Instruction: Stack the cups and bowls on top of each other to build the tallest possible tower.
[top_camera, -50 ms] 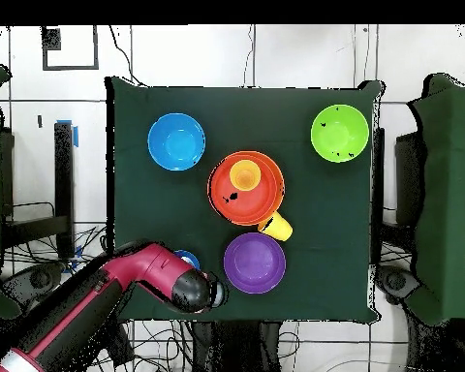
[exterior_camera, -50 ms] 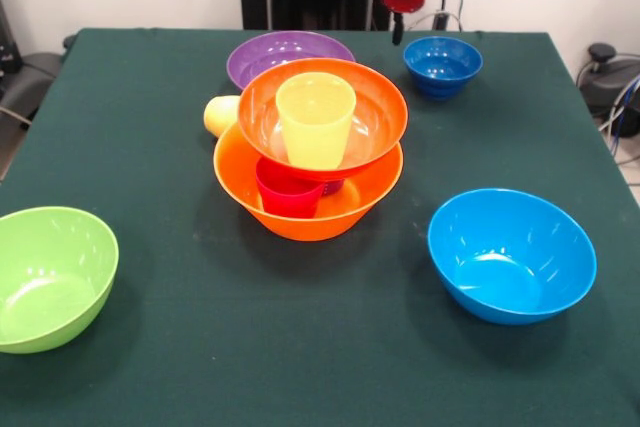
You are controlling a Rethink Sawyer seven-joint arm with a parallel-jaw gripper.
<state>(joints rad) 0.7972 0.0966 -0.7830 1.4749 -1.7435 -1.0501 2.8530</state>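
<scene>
The tower stands mid-table: the largest orange-yellow bowl (exterior_camera, -50 ms: 345, 209) (top_camera, -50 ms: 220, 208) holds a red-pink cup (exterior_camera, -50 ms: 288, 192) and a sliver of the purple cup (exterior_camera, -50 ms: 333, 187). A red-orange bowl (exterior_camera, -50 ms: 375, 112) (top_camera, -50 ms: 265, 189) rests on these, slightly tilted. A pale yellow cup (exterior_camera, -50 ms: 315, 119) (top_camera, -50 ms: 244, 174) stands upright in it. An orange-yellow cup (exterior_camera, -50 ms: 221, 114) (top_camera, -50 ms: 276, 227) lies on its side beside the tower. The purple bowl (exterior_camera, -50 ms: 288, 53) (top_camera, -50 ms: 254, 263), small dark blue bowl (exterior_camera, -50 ms: 442, 65) (top_camera, -50 ms: 187, 258), light blue bowl (exterior_camera, -50 ms: 512, 255) (top_camera, -50 ms: 176, 141) and lime green bowl (exterior_camera, -50 ms: 50, 277) (top_camera, -50 ms: 340, 134) sit apart. My gripper (exterior_camera, -50 ms: 400, 15) (top_camera, -50 ms: 216, 291) hangs over the table edge between the purple and dark blue bowls.
In the overhead view the red arm (top_camera, -50 ms: 91, 310) covers part of the dark blue bowl. The dark green cloth (exterior_camera, -50 ms: 300, 347) (top_camera, -50 ms: 324, 252) covers the table. Chairs and cables lie around the table's sides.
</scene>
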